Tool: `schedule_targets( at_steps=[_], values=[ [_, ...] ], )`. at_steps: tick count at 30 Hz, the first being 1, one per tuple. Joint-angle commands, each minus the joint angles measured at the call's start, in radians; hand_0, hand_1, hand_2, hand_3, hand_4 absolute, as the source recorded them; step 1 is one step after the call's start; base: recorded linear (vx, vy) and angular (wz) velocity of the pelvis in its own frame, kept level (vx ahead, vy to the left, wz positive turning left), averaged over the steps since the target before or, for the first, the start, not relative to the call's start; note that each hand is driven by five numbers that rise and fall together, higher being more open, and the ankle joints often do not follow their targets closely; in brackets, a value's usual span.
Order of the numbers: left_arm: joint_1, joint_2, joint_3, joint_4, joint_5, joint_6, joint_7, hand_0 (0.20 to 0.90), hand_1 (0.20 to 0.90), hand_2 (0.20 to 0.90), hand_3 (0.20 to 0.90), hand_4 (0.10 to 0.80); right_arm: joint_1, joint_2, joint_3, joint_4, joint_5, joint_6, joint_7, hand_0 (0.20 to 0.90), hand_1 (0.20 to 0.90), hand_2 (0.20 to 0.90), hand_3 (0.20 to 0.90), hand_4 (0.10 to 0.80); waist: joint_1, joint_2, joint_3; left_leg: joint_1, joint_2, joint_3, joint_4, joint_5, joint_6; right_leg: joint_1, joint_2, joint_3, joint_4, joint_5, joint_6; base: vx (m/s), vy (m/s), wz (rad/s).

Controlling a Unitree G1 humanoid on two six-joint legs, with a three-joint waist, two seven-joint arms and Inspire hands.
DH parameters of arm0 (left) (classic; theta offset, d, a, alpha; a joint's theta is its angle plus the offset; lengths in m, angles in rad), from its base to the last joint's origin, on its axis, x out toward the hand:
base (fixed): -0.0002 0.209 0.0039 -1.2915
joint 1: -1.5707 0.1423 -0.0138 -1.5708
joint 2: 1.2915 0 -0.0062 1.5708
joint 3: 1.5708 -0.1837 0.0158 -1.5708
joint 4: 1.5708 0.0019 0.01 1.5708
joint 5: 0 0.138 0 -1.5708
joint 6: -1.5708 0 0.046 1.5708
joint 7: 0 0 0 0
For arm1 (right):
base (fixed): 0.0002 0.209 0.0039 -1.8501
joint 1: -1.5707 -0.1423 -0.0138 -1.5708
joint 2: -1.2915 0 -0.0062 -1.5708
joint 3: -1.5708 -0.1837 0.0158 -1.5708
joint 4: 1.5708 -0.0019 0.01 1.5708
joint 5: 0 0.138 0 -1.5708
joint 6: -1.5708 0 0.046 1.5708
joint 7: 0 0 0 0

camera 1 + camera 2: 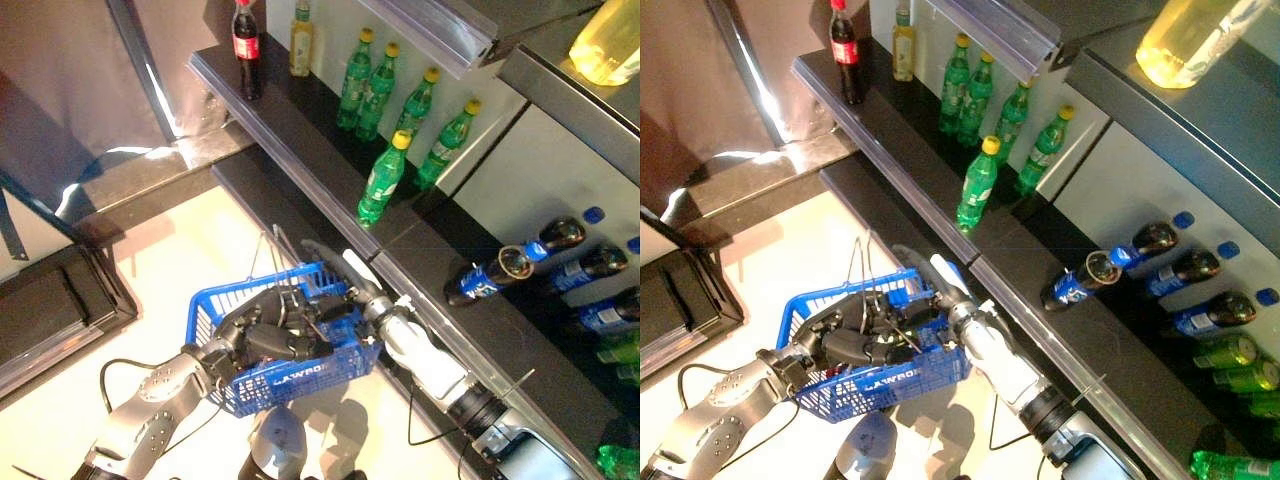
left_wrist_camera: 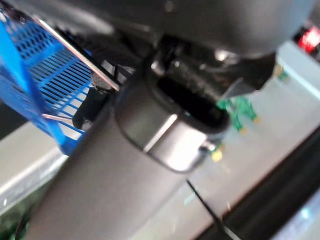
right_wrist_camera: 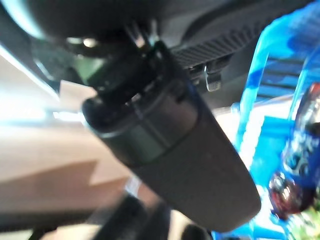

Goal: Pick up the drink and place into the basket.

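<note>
A blue mesh basket (image 1: pixel 300 378) hangs in front of the dark shelf, and my left hand (image 1: pixel 252 336) is curled on its rim, holding it up. My right hand (image 1: pixel 335 300) reaches into the basket from the shelf side, its dark thumb pointing in over the basket. In the right wrist view a dark drink bottle with a blue label (image 3: pixel 300 160) shows inside the basket (image 3: pixel 265 65), just past the thumb. The right hand is open and does not grip that bottle.
Several green bottles (image 1: pixel 385 180) stand on the dark shelf (image 1: pixel 300 140), with a cola bottle (image 1: pixel 246 40) at its far end. Dark bottles with blue labels (image 1: pixel 500 270) stand on the shelf to the right. A dark low platform (image 1: pixel 50 320) sits at the left.
</note>
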Motion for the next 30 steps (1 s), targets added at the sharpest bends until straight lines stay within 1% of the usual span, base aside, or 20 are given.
schedule_targets(
  at_steps=[1, 4, 8, 9, 11, 14, 15, 16, 18, 20, 21, 23, 24, 25, 27, 30],
  values=[
    [-0.183, -0.134, 0.106, -0.234, -0.053, -0.472, -0.023, 0.3, 0.3, 0.3, 0.2, 0.1, 0.013, -0.036, -0.015, -0.099, 0.03, -0.082, -0.061, 0.9, 0.9, 0.9, 0.9, 0.8, -0.037, 0.049, -0.24, 0.055, 0.003, -0.019, -0.064, -0.037, 0.014, -0.028, -0.031, -0.018, 0.04, 0.056, 0.014, -0.012, 0.011, -0.15],
    [-0.164, -0.136, 0.128, -0.199, -0.005, -0.492, 0.049, 0.3, 0.3, 0.3, 0.2, 0.1, 0.049, -0.054, -0.042, -0.145, 0.035, -0.103, -0.087, 0.9, 0.9, 0.9, 0.9, 0.8, -0.062, 0.054, -0.241, 0.061, 0.007, 0.002, -0.064, -0.042, 0.017, -0.034, -0.036, -0.001, 0.039, 0.058, 0.018, -0.027, 0.024, -0.09],
    [-0.161, -0.137, 0.13, -0.195, 0.005, -0.495, 0.06, 0.3, 0.3, 0.3, 0.2, 0.1, 0.054, -0.056, -0.044, -0.149, 0.036, -0.107, -0.094, 0.9, 0.9, 0.9, 0.9, 0.8, -0.064, 0.055, -0.241, 0.062, 0.008, 0.005, -0.064, -0.042, 0.017, -0.035, -0.037, 0.001, 0.038, 0.059, 0.019, -0.015, 0.021, -0.14],
    [-0.134, -0.15, 0.166, -0.122, 0.074, -0.541, 0.173, 0.3, 0.3, 0.3, 0.2, 0.1, 0.12, -0.066, -0.082, -0.192, 0.028, -0.165, -0.135, 0.9, 0.9, 0.9, 0.9, 0.8, -0.112, 0.071, -0.245, 0.077, 0.016, 0.045, -0.064, -0.053, 0.022, -0.043, -0.043, 0.035, 0.032, 0.06, 0.025, -0.071, 0.107, -0.48],
    [-0.126, -0.162, 0.186, -0.077, 0.108, -0.564, 0.23, 0.3, 0.3, 0.3, 0.2, 0.1, 0.162, -0.068, -0.1, -0.198, 0.019, -0.199, -0.153, 0.9, 0.9, 0.9, 0.9, 0.8, -0.14, 0.08, -0.246, 0.085, 0.023, 0.068, -0.064, -0.058, 0.023, -0.049, -0.051, 0.05, 0.028, 0.064, 0.03, -0.058, 0.094, -0.68],
    [-0.122, -0.167, 0.193, -0.058, 0.122, -0.572, 0.252, 0.3, 0.3, 0.3, 0.2, 0.1, 0.182, -0.069, -0.111, -0.2, 0.023, -0.213, -0.153, 0.9, 0.9, 0.9, 0.9, 0.8, -0.152, 0.085, -0.247, 0.088, 0.026, 0.079, -0.064, -0.061, 0.022, -0.051, -0.054, 0.055, 0.023, 0.067, 0.034, -0.016, 0.029, -0.44],
    [-0.117, -0.172, 0.202, -0.041, 0.142, -0.579, 0.274, 0.3, 0.3, 0.3, 0.2, 0.1, 0.201, -0.073, -0.123, -0.2, 0.022, -0.234, -0.159, 0.9, 0.9, 0.9, 0.9, 0.8, -0.165, 0.088, -0.248, 0.091, 0.031, 0.09, -0.064, -0.063, 0.021, -0.053, -0.057, 0.06, 0.019, 0.07, 0.036, -0.026, 0.042, -0.14],
    [-0.106, -0.178, 0.224, -0.007, 0.181, -0.591, 0.314, 0.3, 0.3, 0.3, 0.2, 0.1, 0.238, -0.081, -0.152, -0.204, 0.037, -0.272, -0.149, 0.9, 0.9, 0.9, 0.9, 0.8, -0.192, 0.094, -0.247, 0.098, 0.04, 0.115, -0.064, -0.067, 0.019, -0.055, -0.062, 0.067, 0.012, 0.077, 0.042, -0.026, 0.053, -0.08],
    [-0.091, -0.187, 0.256, 0.035, 0.217, -0.588, 0.355, 0.3, 0.3, 0.3, 0.2, 0.1, 0.284, -0.081, -0.192, -0.208, 0.055, -0.305, -0.133, 0.9, 0.9, 0.9, 0.9, 0.8, -0.225, 0.102, -0.247, 0.103, 0.049, 0.14, -0.064, -0.069, 0.016, -0.06, -0.065, 0.08, 0.009, 0.08, 0.047, -0.018, 0.059, -0.19],
    [-0.081, -0.193, 0.284, 0.09, 0.219, -0.596, 0.369, 0.3, 0.3, 0.3, 0.2, 0.1, 0.322, -0.081, -0.225, -0.208, 0.065, -0.326, -0.115, 0.9, 0.9, 0.9, 0.9, 0.8, -0.253, 0.109, -0.245, 0.108, 0.056, 0.165, -0.064, -0.072, 0.015, -0.071, -0.07, 0.093, 0.012, 0.083, 0.049, -0.021, 0.045, -0.23],
    [-0.08, -0.193, 0.285, 0.094, 0.218, -0.598, 0.369, 0.3, 0.3, 0.3, 0.2, 0.1, 0.325, -0.081, -0.227, -0.208, 0.066, -0.328, -0.114, 0.9, 0.9, 0.9, 0.9, 0.8, -0.254, 0.109, -0.245, 0.108, 0.057, 0.167, -0.064, -0.072, 0.015, -0.072, -0.07, 0.094, 0.013, 0.083, 0.049, -0.01, 0.024, -0.22],
    [-0.072, -0.208, 0.302, 0.142, 0.23, -0.597, 0.396, 0.3, 0.3, 0.3, 0.2, 0.1, 0.361, -0.078, -0.26, -0.199, 0.086, -0.346, -0.1, 0.9, 0.9, 0.9, 0.9, 0.8, -0.282, 0.112, -0.241, 0.115, 0.062, 0.19, -0.064, -0.075, 0.014, -0.077, -0.073, 0.106, 0.01, 0.086, 0.05, -0.011, 0.024, -0.28],
    [-0.072, -0.208, 0.302, 0.142, 0.23, -0.597, 0.396, 0.3, 0.3, 0.3, 0.2, 0.1, 0.361, -0.078, -0.26, -0.199, 0.086, -0.346, -0.1, 0.9, 0.9, 0.9, 0.9, 0.8, -0.282, 0.112, -0.241, 0.115, 0.062, 0.19, -0.064, -0.075, 0.014, -0.077, -0.073, 0.106, 0.01, 0.086, 0.05, -0.007, 0.024, -0.3],
    [-0.064, -0.223, 0.316, 0.187, 0.242, -0.594, 0.433, 0.3, 0.3, 0.3, 0.2, 0.1, 0.393, -0.073, -0.302, -0.183, 0.104, -0.356, -0.091, 0.9, 0.9, 0.9, 0.9, 0.8, -0.307, 0.113, -0.239, 0.123, 0.065, 0.21, -0.064, -0.08, 0.013, -0.077, -0.075, 0.116, 0.001, 0.091, 0.05, 0.003, 0.014, -0.22],
    [-0.061, -0.226, 0.326, 0.214, 0.244, -0.596, 0.452, 0.3, 0.3, 0.3, 0.2, 0.1, 0.407, -0.071, -0.326, -0.172, 0.092, -0.365, -0.093, 0.9, 0.9, 0.9, 0.9, 0.8, -0.321, 0.113, -0.238, 0.126, 0.066, 0.219, -0.064, -0.082, 0.012, -0.078, -0.075, 0.123, -0.002, 0.093, 0.051, 0.009, 0.013, -0.35],
    [-0.054, -0.232, 0.353, 0.295, 0.259, -0.58, 0.497, 0.3, 0.3, 0.3, 0.2, 0.1, 0.459, -0.066, -0.405, -0.137, 0.114, -0.368, -0.094, 0.9, 0.9, 0.9, 0.9, 0.8, -0.36, 0.11, -0.239, 0.135, 0.067, 0.244, -0.064, -0.089, 0.01, -0.085, -0.079, 0.143, -0.008, 0.1, 0.054, 0.022, 0.004, -0.35]
  ],
)
